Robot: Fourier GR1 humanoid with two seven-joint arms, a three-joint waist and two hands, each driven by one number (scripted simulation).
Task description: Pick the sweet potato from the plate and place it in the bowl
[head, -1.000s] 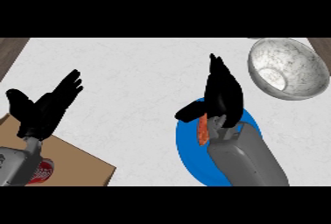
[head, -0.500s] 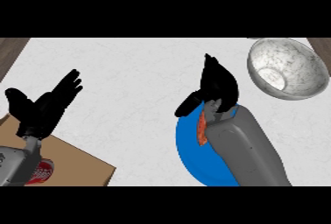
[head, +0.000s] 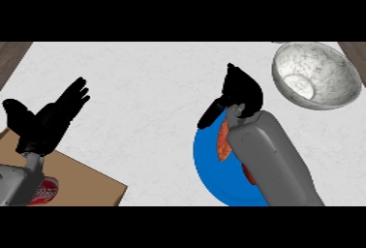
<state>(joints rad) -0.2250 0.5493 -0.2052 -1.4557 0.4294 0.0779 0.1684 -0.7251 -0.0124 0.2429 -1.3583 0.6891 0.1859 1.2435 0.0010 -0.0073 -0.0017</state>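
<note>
While the white marbled worktop (head: 143, 77) fills most of the head view, dark wood shows at its upper corners and a brown board (head: 79, 179) lies at the lower left, with a red can (head: 44, 190) at its edge. The blue plate (head: 211, 169) lies at the lower middle, partly under the right forearm. The grey speckled bowl (head: 314, 75) stands at the upper right, well apart from the plate, and nothing shows inside it. The orange sweet potato (head: 223, 140) lies on the plate, mostly hidden by the arm. The right hand (head: 239, 92) is over the plate's far rim; its fingers are straight and together, and the thumb reaches down beside the sweet potato. Compared with half a second ago, it has moved a little away from the potato. The left hand (head: 50, 118) rests at the left with fingers spread, unchanged.
</note>
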